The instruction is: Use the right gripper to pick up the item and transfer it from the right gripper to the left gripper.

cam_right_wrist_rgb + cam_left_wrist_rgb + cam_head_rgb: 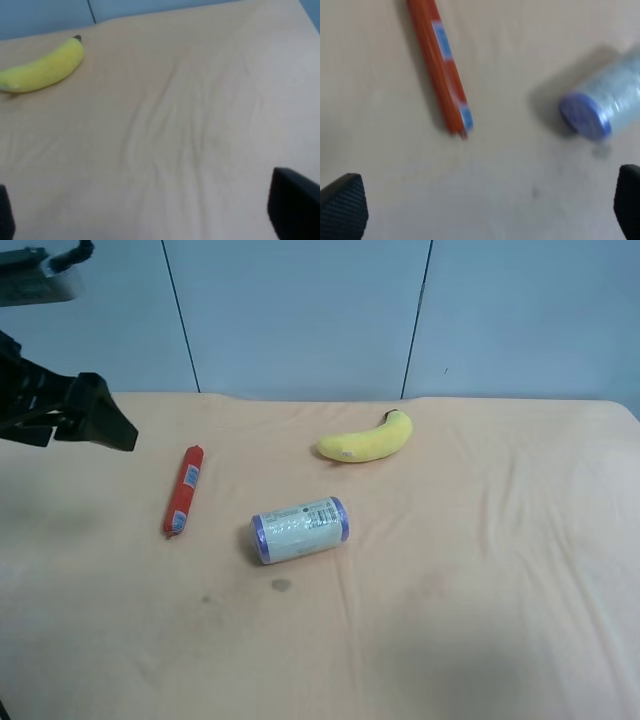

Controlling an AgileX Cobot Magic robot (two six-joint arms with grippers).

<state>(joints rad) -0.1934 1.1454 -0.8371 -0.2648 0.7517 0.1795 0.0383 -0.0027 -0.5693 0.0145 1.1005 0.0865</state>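
Note:
The item, a thin red sausage stick [183, 490] with a white-blue label, lies on the tan tablecloth left of centre. It also shows in the left wrist view [440, 65]. My left gripper [480, 210] is open and empty above the cloth, short of the stick's end; its fingertips [342, 202] show at the picture's corners. In the exterior high view this black left gripper [105, 423] hovers at the far left, apart from the stick. My right gripper [150, 215] is open and empty over bare cloth. The right arm is out of the exterior high view.
A yellow plush banana [366, 440] lies at the back centre and shows in the right wrist view [42, 67]. A white roll with purple ends [299, 529] lies right of the stick and shows in the left wrist view [602, 97]. A blue wall stands behind the table.

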